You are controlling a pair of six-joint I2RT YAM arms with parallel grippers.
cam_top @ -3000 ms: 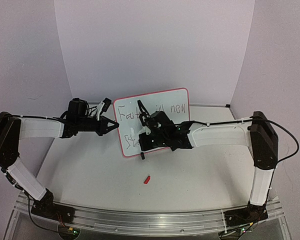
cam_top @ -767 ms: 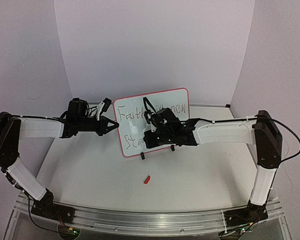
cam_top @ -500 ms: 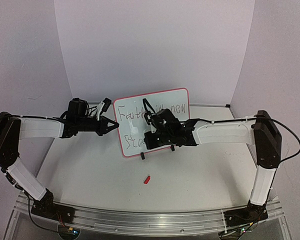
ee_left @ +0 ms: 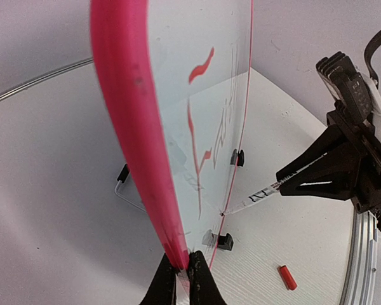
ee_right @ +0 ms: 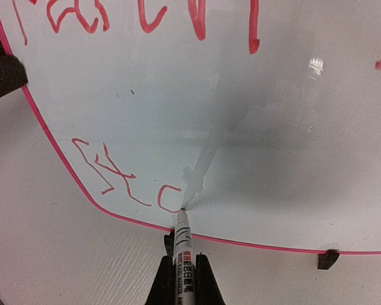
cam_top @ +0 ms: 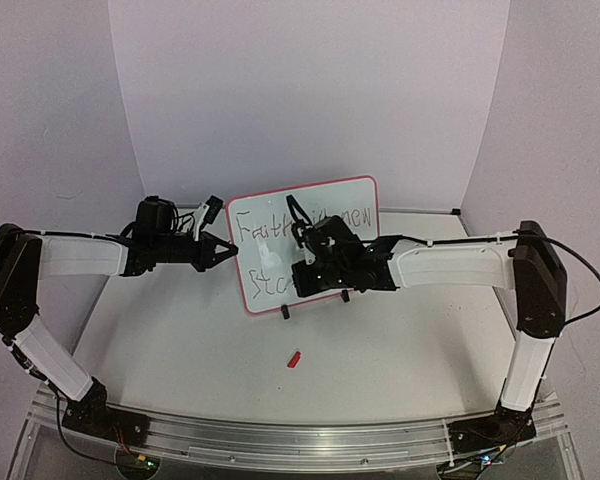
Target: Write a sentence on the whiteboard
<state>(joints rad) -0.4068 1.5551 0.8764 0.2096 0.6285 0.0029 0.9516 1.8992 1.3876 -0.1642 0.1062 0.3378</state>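
Clamping the whiteboard (cam_top: 330, 197) at its 9 o'clock edge with the left fingers (ee_left: 165, 286), pressed onto the pink rim. Pinching a marker (ee_right: 183, 248) in the right fingers (ee_right: 162, 286), with the tip touching the board toward 7 o'clock, on the second line of the sentence (cam_top: 356, 215). Board upright on black feet mid-bench (cam_top: 180, 350). Small red cap (cam_top: 294, 358) lying apart at its 6 o'clock.
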